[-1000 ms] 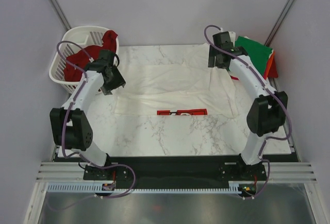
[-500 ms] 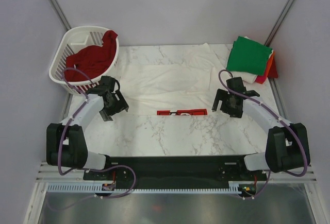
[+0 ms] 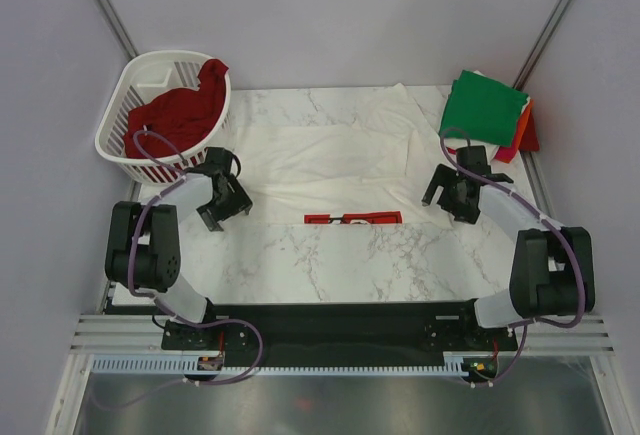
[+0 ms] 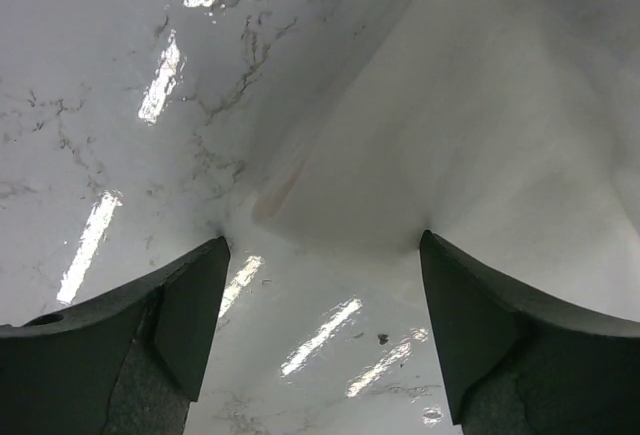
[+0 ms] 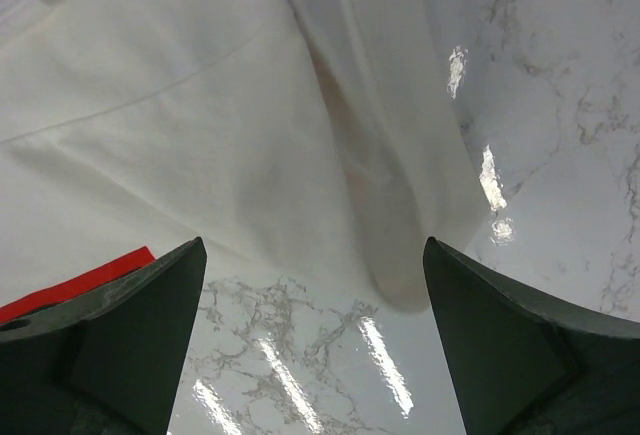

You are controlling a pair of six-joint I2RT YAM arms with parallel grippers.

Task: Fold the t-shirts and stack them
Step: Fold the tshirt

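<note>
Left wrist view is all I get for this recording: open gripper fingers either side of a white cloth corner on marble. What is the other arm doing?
Observer: The right gripper is open too, low at the right edge of the same white t-shirt, opposite the left gripper.
Operator: Is a folded stack started anywhere?
Observer: Yes, at the far right corner: a green t-shirt lies on top, with the edge of an orange t-shirt showing beneath.
Operator: Anything waiting to be folded?
Observer: A dark red t-shirt lies bunched in the white basket at far left.
</note>
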